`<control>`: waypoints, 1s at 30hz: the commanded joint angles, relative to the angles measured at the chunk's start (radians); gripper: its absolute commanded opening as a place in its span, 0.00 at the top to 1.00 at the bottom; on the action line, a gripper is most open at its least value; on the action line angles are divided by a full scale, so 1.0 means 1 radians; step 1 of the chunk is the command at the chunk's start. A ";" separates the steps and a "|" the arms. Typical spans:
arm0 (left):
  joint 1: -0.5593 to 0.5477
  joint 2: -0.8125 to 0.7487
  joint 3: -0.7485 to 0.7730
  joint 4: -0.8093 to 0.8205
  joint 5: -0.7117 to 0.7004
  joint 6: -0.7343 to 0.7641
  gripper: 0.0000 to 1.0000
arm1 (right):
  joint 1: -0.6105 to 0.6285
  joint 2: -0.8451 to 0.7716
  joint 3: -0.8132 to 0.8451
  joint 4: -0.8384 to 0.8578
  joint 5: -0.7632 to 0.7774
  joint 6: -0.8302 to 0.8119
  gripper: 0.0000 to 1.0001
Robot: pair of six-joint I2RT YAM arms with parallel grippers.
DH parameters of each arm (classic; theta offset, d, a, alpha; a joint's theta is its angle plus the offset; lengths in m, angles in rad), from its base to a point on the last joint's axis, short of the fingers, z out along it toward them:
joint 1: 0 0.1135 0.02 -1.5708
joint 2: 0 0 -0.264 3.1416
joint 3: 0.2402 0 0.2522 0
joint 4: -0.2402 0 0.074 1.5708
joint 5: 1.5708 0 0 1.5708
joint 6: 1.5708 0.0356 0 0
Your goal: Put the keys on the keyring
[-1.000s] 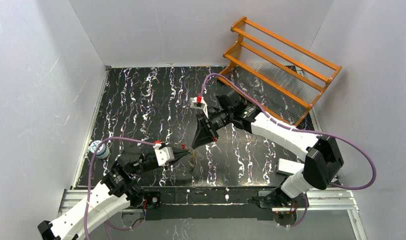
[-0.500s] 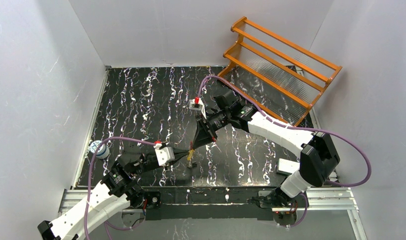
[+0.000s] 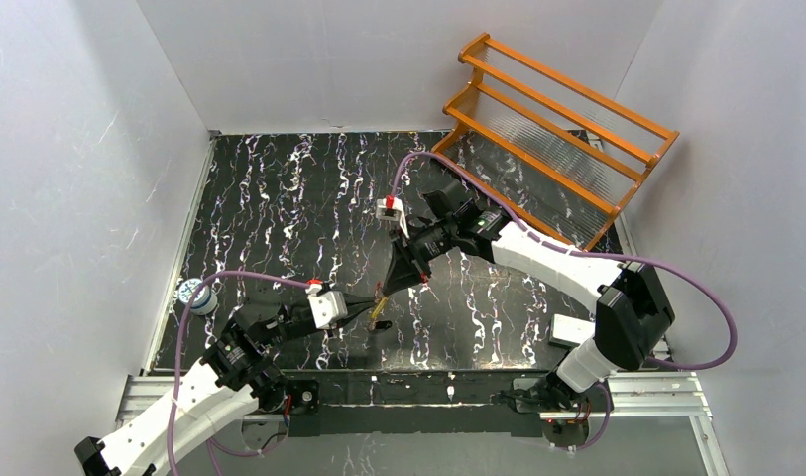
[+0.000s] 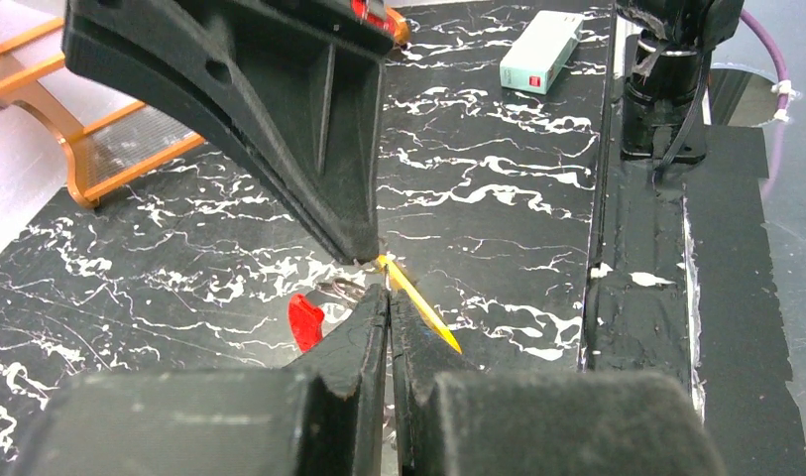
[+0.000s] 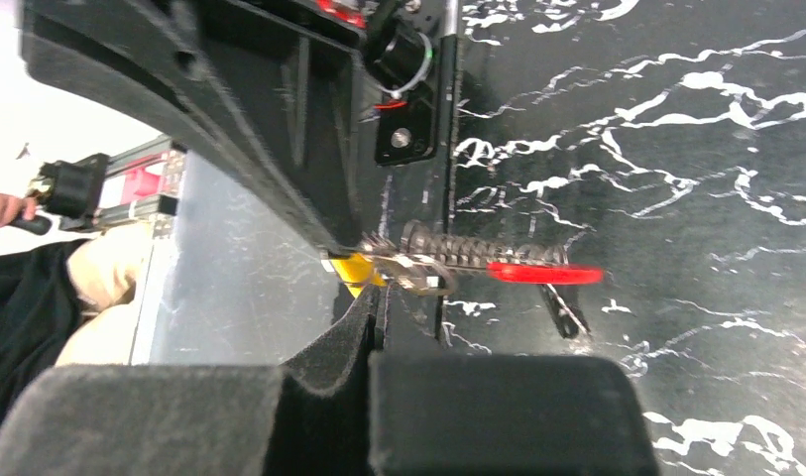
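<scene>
Both grippers meet tip to tip above the near middle of the marbled black surface, keys and ring between them.
Left gripper: jaws pinched shut on the keyring, with its wire coil and red section jutting sideways from the tips. Right gripper: jaws closed on the upper end of the brass key, which slants down just beside the left tips, off the surface.

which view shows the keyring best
The right wrist view: the keyring lies across the middle of the frame, its red section and silvery wire close up. The left wrist view shows only a red bit and a sliver of wire by the left claw. In the top view it is too small to make out.
</scene>
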 commanded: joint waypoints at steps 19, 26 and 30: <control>-0.003 -0.035 -0.030 0.088 -0.019 -0.061 1.00 | 0.000 -0.085 -0.045 0.010 0.036 -0.035 0.99; -0.003 -0.028 -0.034 0.089 0.002 -0.034 1.00 | 0.003 -0.100 -0.029 0.024 -0.075 -0.067 0.99; -0.003 -0.024 -0.030 0.091 0.008 -0.031 1.00 | 0.011 -0.078 -0.010 0.025 -0.076 -0.058 0.99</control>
